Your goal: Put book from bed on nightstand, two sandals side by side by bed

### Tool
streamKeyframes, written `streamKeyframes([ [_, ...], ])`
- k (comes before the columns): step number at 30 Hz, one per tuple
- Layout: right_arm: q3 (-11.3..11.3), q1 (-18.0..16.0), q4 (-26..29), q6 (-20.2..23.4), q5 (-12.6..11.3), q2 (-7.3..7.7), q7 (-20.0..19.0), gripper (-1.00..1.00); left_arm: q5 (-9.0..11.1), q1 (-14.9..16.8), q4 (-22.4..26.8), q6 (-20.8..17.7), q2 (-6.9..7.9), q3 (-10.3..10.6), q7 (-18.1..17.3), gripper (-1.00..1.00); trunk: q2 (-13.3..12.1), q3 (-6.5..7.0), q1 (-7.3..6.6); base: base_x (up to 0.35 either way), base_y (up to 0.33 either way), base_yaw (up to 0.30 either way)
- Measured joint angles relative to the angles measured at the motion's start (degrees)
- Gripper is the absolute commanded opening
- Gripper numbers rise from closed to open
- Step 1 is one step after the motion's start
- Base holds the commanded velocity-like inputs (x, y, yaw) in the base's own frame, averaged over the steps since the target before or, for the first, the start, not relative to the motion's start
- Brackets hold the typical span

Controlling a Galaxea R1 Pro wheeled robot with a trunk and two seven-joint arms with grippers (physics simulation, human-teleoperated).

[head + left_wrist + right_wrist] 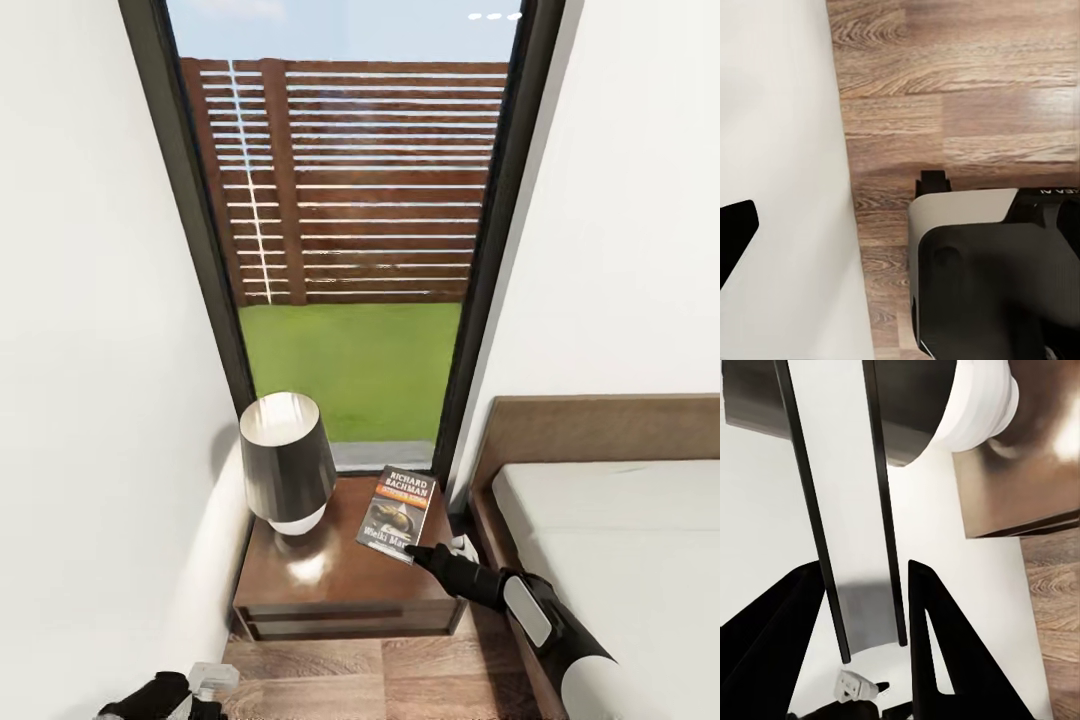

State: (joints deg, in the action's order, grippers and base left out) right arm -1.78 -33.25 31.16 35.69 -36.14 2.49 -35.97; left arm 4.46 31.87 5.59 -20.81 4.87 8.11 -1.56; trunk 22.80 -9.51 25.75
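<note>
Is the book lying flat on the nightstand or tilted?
Tilted. The book stands raised at an angle above the nightstand, its lower edge at the right gripper.

dark wood nightstand [345,585] carries lamp [287,465]; book [397,512] tilted above its right edge.

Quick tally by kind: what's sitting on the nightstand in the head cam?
Book: 0, it's held above by the right gripper
Table lamp: 1
Total: 1 thing on the nightstand
</note>
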Motion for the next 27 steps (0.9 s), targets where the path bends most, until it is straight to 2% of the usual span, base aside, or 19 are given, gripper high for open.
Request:
streamKeyframes([
  [8, 0.01, -1.05, 0.08, -0.03, 0.06, -0.06, 0.03, -1.0, 0.03, 2.03, 0.0, -1.26, 0.02, 0.03, -0.35, 1.0, 0.0, -0.75, 0.0, 0.0, 0.0, 0.0],
  [27, 0.01, -3.4, -0.38, 0.03, 0.07, -0.09, 0.44, -1.0, 0.01, 2.55, 0.23, -1.61, 0.0, -0.01, 0.04, 1.0, 0.0, -2.53, 0.0, 0.0, 0.0, 0.0],
])
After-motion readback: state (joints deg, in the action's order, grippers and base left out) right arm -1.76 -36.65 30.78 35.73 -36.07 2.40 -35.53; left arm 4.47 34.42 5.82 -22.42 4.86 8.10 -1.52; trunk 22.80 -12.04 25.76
